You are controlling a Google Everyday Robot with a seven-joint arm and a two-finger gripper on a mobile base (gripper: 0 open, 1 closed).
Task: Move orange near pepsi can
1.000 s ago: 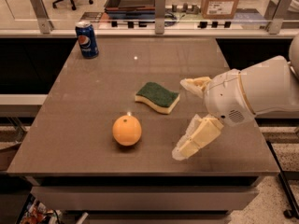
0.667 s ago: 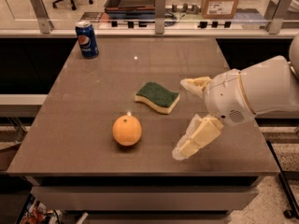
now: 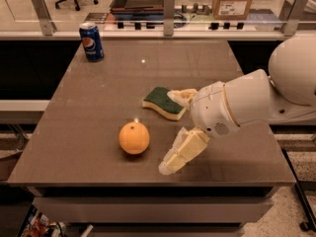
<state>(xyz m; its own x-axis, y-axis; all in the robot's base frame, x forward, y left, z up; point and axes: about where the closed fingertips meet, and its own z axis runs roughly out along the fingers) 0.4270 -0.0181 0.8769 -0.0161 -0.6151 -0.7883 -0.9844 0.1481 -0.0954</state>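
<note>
The orange sits on the brown table, near the front and left of the middle. The blue pepsi can stands upright at the far left corner, well away from the orange. My gripper comes in from the right on a white arm. It is open and empty, with one finger by the sponge and the other finger low near the front edge. The gripper is just right of the orange, not touching it.
A green-and-yellow sponge lies mid-table, right behind the upper finger. A glass rail with metal posts runs along the far edge. The table's front edge is close below the lower finger.
The gripper has moved left, closer to the orange and over the sponge's right end. The orange, can and sponge have not moved.
</note>
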